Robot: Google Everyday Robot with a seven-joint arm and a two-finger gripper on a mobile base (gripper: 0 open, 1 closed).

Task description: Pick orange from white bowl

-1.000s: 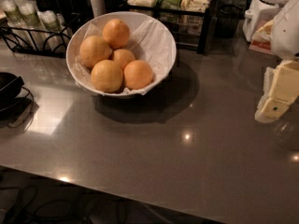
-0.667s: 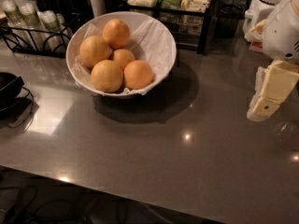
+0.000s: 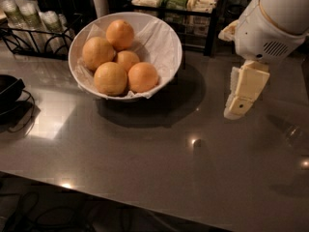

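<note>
orange, the one with the deeper pinkish tint, sits at the front right of the heap inside the white bowl, touching the paler fruit beside it and another just behind. five round, smooth-skinned fruits are packed together there, and the sloping sides seem to push them into one cluster, so none can roll off. crumpled white paper lines the bowl and folds over its front rim, likely as padding. the bowl rests on a grey, glossy worktop that throws back small spots of lamp light. the end effector, a blocky cream-coloured piece hanging from the robot's white rounded arm, hovers over the worktop well to the right of the bowl, apart from everything, tilted down and leftward. whether it is open or closed i cannot tell from here; it holds nothing. i would judge the pick has not begun: it has to come across and above the rim first, and the tinted orange's outer, right-hand side looks the easiest to reach. a black device lies at the far left edge.
</note>
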